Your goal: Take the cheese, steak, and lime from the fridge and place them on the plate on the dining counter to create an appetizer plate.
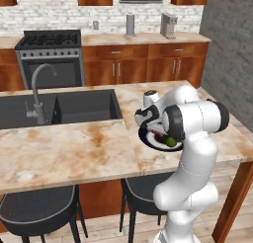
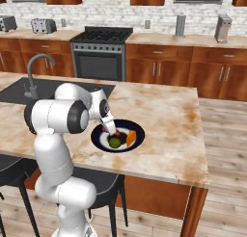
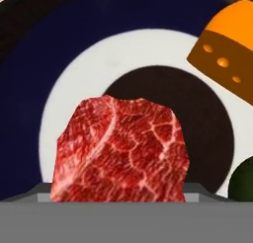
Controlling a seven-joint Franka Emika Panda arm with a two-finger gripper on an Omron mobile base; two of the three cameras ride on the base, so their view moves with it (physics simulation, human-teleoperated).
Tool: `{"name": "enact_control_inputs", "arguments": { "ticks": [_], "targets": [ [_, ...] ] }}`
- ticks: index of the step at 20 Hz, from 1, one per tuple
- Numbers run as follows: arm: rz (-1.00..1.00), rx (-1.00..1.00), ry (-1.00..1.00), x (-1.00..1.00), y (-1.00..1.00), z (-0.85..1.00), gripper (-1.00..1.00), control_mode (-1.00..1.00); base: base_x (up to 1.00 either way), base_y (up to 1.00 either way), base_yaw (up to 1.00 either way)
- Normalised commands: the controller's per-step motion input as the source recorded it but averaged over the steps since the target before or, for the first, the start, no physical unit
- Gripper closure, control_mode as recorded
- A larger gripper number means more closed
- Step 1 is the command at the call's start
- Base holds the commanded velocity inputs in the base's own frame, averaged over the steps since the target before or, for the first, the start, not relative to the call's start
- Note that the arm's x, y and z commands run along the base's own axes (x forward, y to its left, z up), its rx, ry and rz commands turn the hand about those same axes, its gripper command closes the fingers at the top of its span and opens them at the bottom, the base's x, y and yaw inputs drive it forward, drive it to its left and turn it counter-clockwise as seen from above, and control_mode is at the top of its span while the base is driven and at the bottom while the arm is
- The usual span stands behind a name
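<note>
On the dining counter (image 2: 169, 130) sits the plate (image 2: 137, 135), round with a dark blue rim, a white ring and a dark middle; the cheese and the lime are on it, and the steak is held just above it. From the right base view the lime (image 2: 115, 142) is at the near side of the plate, the cheese (image 2: 130, 138) is just beside it on the right, and the steak (image 2: 116, 133) peeks out behind the lime, under the hand; the gripper (image 2: 109, 126) hangs low over the plate, holding the steak.

Up close in the hand view the steak (image 3: 121, 150) is big and red with white lines, held between the fingers above the plate (image 3: 74, 54); the cheese (image 3: 230, 49) is at the upper right with little holes in it, and a bit of the lime (image 3: 244, 180) shows at the lower right.

From the left base view the white arm bends over the plate (image 1: 147, 140), and the lime (image 1: 170, 141) shows on it; the fingers are spread wide apart, with the steak held between them.

Farther left on the counter are the dark sink (image 2: 43, 89) and the grey faucet (image 2: 34, 74).
</note>
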Motion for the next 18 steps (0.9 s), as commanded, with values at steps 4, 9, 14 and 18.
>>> {"name": "enact_control_inputs", "arguments": {
  "ticks": [4,9,14,18],
  "targets": [
    [-0.05,0.00,0.00,0.09,-0.13,-0.36,1.00,-1.00,0.00,0.00,0.00],
    [-0.05,0.01,0.00,0.06,-0.22,-0.16,-1.00,-1.00,0.00,0.00,0.00],
    [-0.02,0.03,-0.02,-0.24,-0.39,0.00,-1.00,-1.00,0.00,0.00,0.00],
    [0.00,0.05,-0.01,-0.37,-0.11,0.09,-1.00,-1.00,0.00,0.00,0.00]
  ]
}}
